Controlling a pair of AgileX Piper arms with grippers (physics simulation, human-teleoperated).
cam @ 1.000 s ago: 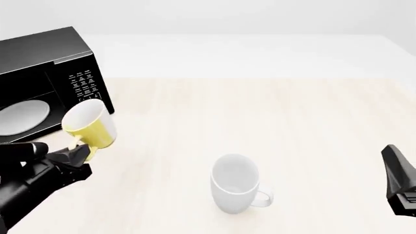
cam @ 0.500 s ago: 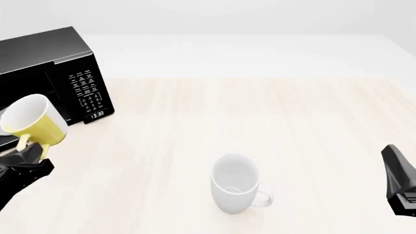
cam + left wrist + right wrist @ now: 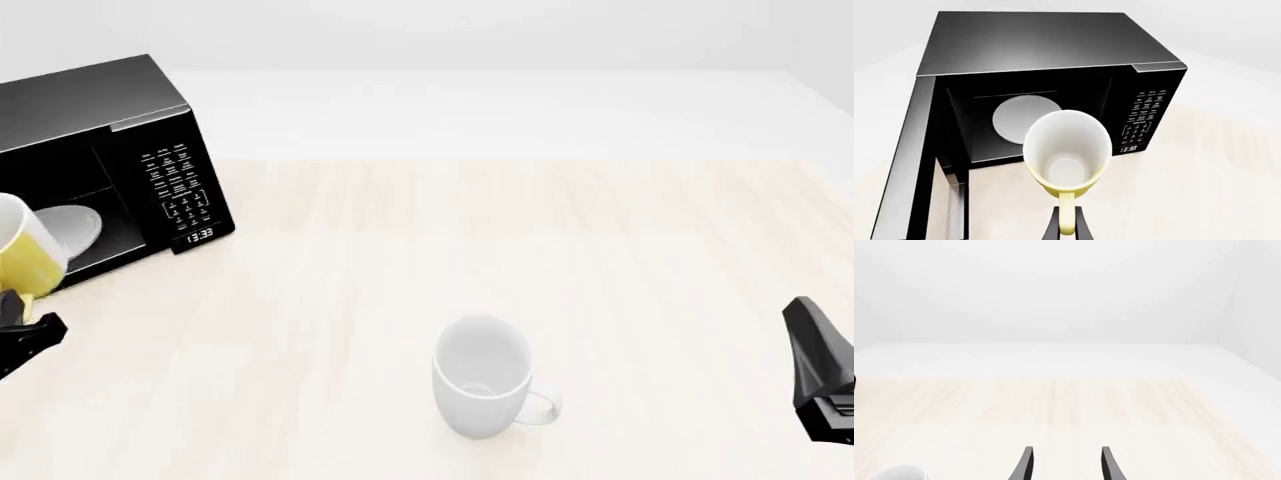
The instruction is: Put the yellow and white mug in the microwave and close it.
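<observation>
Left gripper (image 3: 1067,227) pinches the handle of the yellow and white mug (image 3: 1067,150), held in the air before the open microwave (image 3: 1054,60) at the table's (image 3: 534,220) left edge. Right gripper (image 3: 1065,465) empty, fingers apart.

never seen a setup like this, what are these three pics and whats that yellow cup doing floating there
These are simulator renders of two robot arms at a table. One picture looks over the table from the arms' side; the other two come from cameras behind each pincer. The left pincer grips the yellow and white mug by its handle, holding it in front of the microwave, whose door is open, showing the white turntable plate. An all-white mug stands on the table. The right pincer is open and holds nothing.
</observation>
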